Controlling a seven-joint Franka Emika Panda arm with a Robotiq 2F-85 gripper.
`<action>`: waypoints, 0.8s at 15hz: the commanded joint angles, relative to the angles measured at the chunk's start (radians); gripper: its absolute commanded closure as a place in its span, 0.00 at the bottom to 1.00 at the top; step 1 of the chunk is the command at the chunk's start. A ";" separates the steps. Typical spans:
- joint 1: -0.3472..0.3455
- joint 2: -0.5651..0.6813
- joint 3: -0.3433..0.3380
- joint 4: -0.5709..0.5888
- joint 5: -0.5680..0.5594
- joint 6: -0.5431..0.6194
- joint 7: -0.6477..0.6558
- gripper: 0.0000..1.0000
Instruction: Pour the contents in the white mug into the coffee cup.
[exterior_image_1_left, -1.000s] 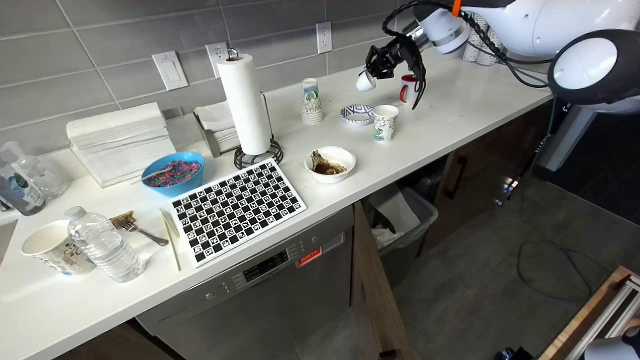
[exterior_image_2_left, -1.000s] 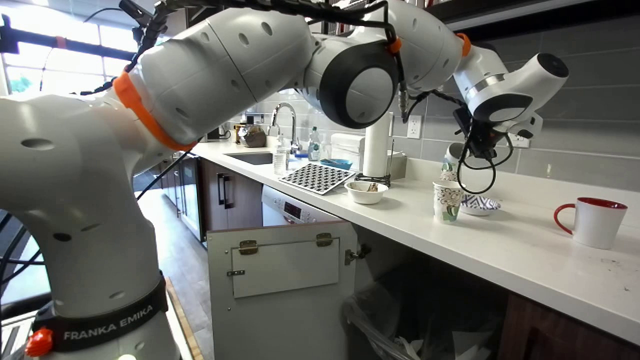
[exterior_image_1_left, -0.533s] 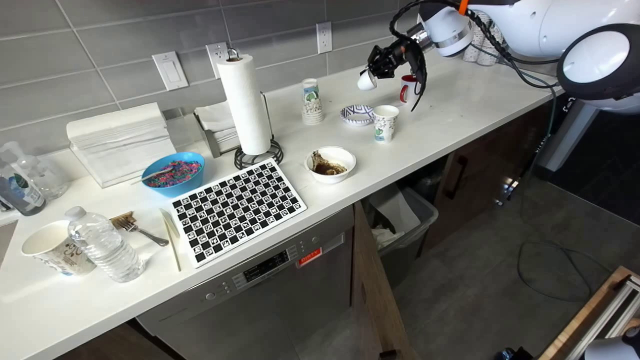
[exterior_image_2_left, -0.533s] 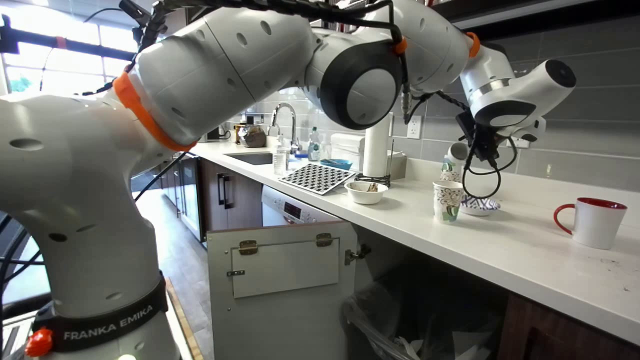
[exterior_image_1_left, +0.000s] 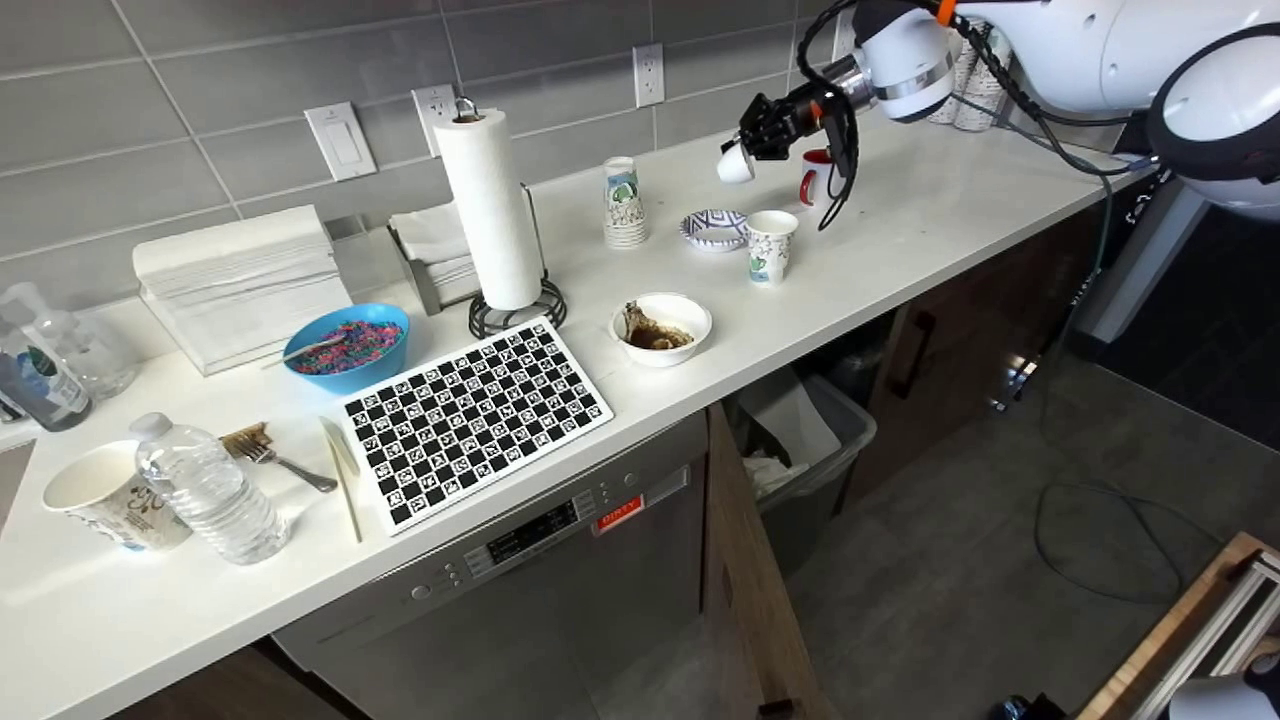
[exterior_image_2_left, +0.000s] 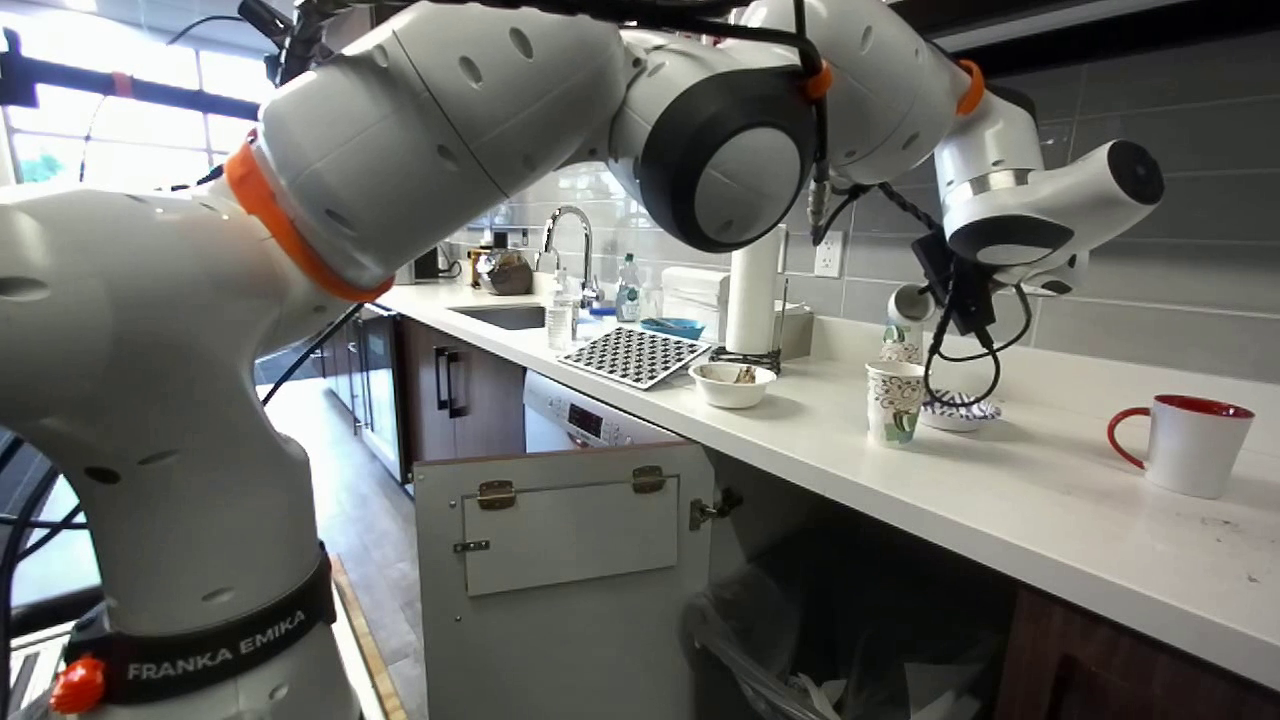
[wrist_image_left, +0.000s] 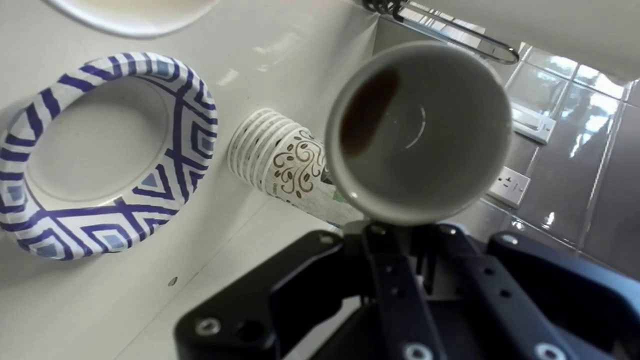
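My gripper (exterior_image_1_left: 748, 143) is shut on the small plain white mug (exterior_image_1_left: 736, 165) and holds it tilted above the counter. In the wrist view the white mug (wrist_image_left: 440, 135) shows its open mouth, with dark brown liquid pooled along its left inner wall. The gripper's fingers (wrist_image_left: 412, 237) close just below its rim; the gripped part is hidden behind them. The mug also shows in an exterior view (exterior_image_2_left: 908, 303). A red coffee cup with a white top edge shows in no view. A white paper cup with a green mark (exterior_image_1_left: 770, 255) stands upright in front of the held mug.
A purple-patterned paper bowl (wrist_image_left: 197, 125) and a stack of paper cups (wrist_image_left: 290, 165) stand below the gripper. A larger white mug with red inside and red handle (exterior_image_2_left: 1195, 450) stands apart. A paper towel roll (exterior_image_1_left: 490, 215) and a food bowl (exterior_image_1_left: 685, 355) stand further along the counter.
The arm's links and wrist have shifted slightly right and the wrist has dropped a little. The held mug stays almost in place; its tilt looks slightly changed.
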 joint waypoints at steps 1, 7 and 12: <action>-0.059 -0.049 0.045 -0.108 0.047 -0.005 -0.076 0.97; -0.108 -0.067 0.090 -0.177 0.062 -0.005 -0.132 0.97; -0.149 -0.070 0.131 -0.210 0.086 -0.006 -0.167 0.97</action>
